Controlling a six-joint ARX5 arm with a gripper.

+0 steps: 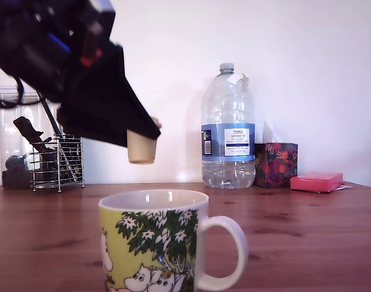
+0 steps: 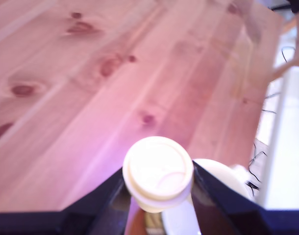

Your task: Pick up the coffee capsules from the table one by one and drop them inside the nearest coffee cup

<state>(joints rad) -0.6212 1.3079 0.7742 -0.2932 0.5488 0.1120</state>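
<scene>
Gripper (image 1: pixel 146 131): black, reaching in from the upper part of the exterior view's left, raised clear of the table. Jaws closed onto a coffee capsule (image 1: pixel 142 148); in the wrist view the two dark fingers (image 2: pixel 103 196) press against opposite sides of the capsule (image 2: pixel 158 172) just below its rim.

Coffee capsule: one item, beige-tan, tapered, held upright with the wide rim uppermost and the narrow end hanging below the fingertips. Suspended in the air, touching nothing but the gripper. It sits above the coffee cup's rim level and slightly toward the exterior view's left of the cup's middle; whether it is directly over the opening or behind it cannot be told from this low angle.

Coffee cup (image 1: pixel 155 243): yellow mug with green leaves and white cartoon figures, white handle pointing to the exterior view's right, standing upright near the front edge of the table (image 1: pixel 307 231). In the wrist view a white rounded shape (image 2: pixel 215 174) just beside the capsule is probably its rim, though blur leaves this uncertain.

Table: reddish-brown wood, grain and dark knots visible.

Along the far edge, from the exterior view's left: wire basket (image 1: pixel 58 163) with dark utensils in front of a clear jar (image 1: pixel 12 128); clear plastic water bottle (image 1: pixel 228 131); patterned tissue box (image 1: pixel 275 164); pink flat box (image 1: pixel 316 181).
</scene>
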